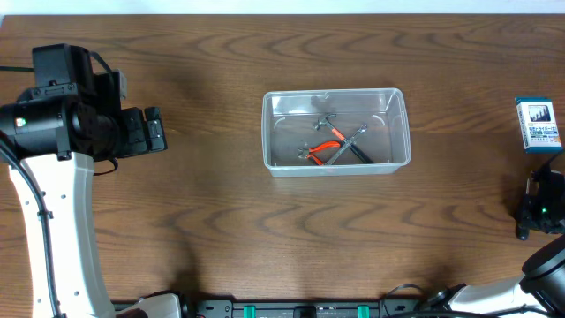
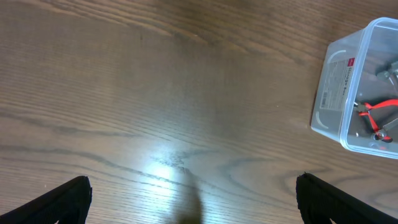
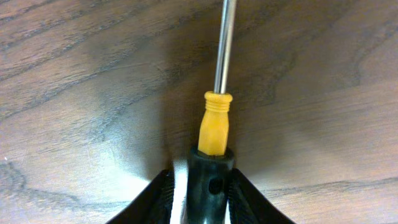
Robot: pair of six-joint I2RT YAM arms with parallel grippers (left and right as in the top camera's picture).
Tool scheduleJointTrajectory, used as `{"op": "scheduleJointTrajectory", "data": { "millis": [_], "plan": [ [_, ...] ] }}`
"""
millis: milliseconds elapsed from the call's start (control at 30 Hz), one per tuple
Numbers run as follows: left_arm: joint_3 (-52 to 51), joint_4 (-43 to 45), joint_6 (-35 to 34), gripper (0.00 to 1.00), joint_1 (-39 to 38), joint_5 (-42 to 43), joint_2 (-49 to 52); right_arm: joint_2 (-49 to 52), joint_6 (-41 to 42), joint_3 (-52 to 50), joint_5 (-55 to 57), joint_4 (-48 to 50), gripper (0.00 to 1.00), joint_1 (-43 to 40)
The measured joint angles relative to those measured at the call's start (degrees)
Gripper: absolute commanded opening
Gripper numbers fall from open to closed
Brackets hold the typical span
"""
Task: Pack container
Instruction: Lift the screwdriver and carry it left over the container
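We list first the brown wooden table. Next comes the container, a clear tub with rounded corners that sits upright at the table's middle, well apart from both arms. The left gripper hangs over bare wood to the container's left, its jaws spread wide and holding nothing. The right gripper is low at the table's right edge with a finger on each side of a black handle; we cannot tell whether they clamp it. A small blue and white box sits near it. The screwdriver, with a yellow collar and steel shaft, lies on the wood. Orange-handled pliers lie in the container among other small tools.
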Motion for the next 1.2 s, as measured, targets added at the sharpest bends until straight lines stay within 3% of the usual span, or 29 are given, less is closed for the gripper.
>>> {"op": "scheduleJointTrajectory", "data": {
  "millis": [200,333,667,767,900,1200],
  "plan": [
    [0.0,-0.1,0.0,0.98,0.0,0.0,0.0,0.0,0.0,0.0,0.1,0.7,0.31,0.0],
    [0.0,-0.1,0.0,0.98,0.0,0.0,0.0,0.0,-0.1,0.0,0.1,0.8,0.19,0.0],
    [0.0,-0.2,0.0,0.98,0.0,0.0,0.0,0.0,0.2,0.0,0.1,1.0,0.15,0.0],
    [0.0,-0.2,0.0,0.98,0.0,0.0,0.0,0.0,0.2,0.1,0.0,0.9,0.08,0.0],
    [0.0,-0.2,0.0,0.98,0.0,0.0,0.0,0.0,0.4,1.9,-1.5,-0.3,0.13,0.1],
    [0.0,-0.2,0.0,0.98,0.0,0.0,0.0,-1.4,2.8,11.9,-7.8,-3.7,0.11,6.2]
  ]
}}
